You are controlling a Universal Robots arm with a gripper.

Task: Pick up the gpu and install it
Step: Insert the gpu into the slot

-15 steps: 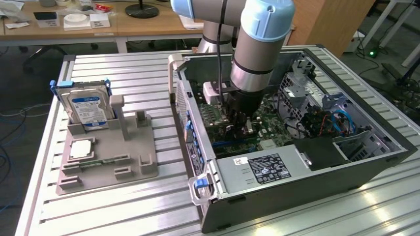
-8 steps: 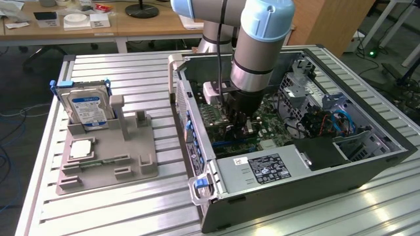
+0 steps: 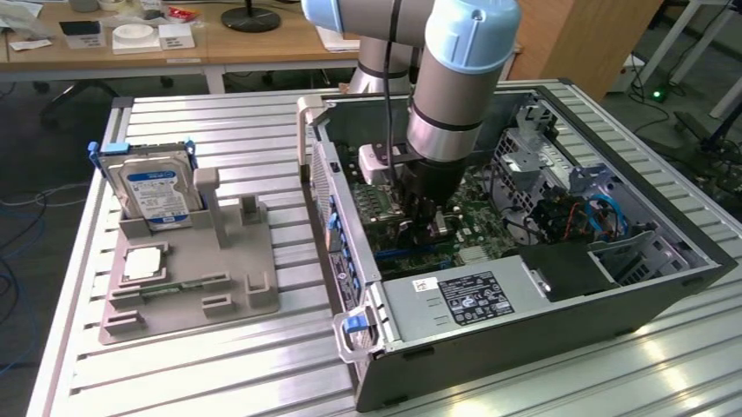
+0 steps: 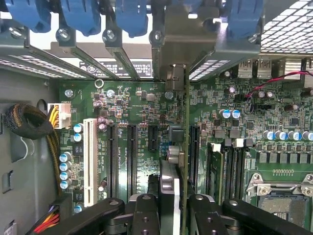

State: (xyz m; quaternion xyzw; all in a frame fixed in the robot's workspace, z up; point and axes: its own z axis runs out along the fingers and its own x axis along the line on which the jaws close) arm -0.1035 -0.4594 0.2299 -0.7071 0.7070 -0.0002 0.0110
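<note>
You've got the gripper (image 4: 168, 205) clamped on the gpu (image 4: 172, 161), card edge-on between the pads, inside the open PC case (image 3: 649, 287) over the motherboard (image 4: 142, 122). The metal end bracket (image 4: 178, 54) sits ahead of the tool at the rear slot openings, beside the blue retention clips (image 4: 132, 17). I'd judge you're mid-insertion: keep the card upright, square to the black expansion slot (image 4: 193, 147) just beside its edge, and press straight down, no twist. Watch the bracket doesn't snag the case wall.
</note>
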